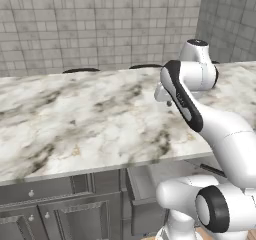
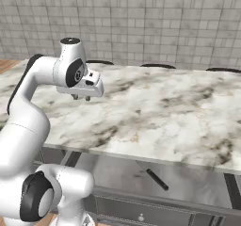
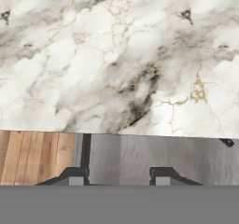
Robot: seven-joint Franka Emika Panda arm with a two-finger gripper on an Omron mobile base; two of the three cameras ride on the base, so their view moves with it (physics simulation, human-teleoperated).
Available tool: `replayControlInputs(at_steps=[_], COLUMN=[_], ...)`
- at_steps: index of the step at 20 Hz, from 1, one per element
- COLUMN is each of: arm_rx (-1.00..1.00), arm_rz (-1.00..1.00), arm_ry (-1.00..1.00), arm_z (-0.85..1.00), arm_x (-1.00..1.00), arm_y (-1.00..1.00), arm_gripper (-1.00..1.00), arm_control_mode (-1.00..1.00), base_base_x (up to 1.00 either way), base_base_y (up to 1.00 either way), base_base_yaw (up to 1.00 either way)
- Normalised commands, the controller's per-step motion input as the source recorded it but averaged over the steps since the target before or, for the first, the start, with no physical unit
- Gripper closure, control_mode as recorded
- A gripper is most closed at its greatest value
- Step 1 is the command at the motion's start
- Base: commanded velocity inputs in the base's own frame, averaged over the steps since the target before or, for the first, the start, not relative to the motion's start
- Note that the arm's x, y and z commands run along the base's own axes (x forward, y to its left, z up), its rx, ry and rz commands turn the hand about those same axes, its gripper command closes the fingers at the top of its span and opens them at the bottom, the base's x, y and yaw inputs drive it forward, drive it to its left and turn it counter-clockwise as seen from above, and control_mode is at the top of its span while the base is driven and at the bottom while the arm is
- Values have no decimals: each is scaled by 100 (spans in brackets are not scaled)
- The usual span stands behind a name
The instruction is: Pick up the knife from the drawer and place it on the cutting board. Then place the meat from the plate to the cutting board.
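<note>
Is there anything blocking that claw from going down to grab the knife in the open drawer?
Partly. The gripper hangs above the marble counter, whose front edge overhangs the open drawer. The knife lies below and mostly forward of that edge, so the hand likely must come out past the counter before descending. The counter's edge covers part of the knife.

Even, bright, flat rendered light; no glare. Soft shading under the counter lip. Slightly blurred and pixelated throughout, especially close up.
</note>
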Motion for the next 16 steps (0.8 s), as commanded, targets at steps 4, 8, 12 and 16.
replayControlInputs(at_steps=[4,8,12,16], arm_rx=[0,0,0,0], arm_rz=[0,0,0,0], arm_ry=[0,0,0,0], arm_z=[0,0,0,0], arm_x=[-1,0,0,0], arm_y=[0,0,0,0], arm_gripper=[-100,-100,-100,-100], arm_control_mode=[100,100,100,100], base_base_x=[-21,-64,-73,-38], base_base_y=[0,-25,-55,-68], base_base_yaw=[0,-4,-3,-1])
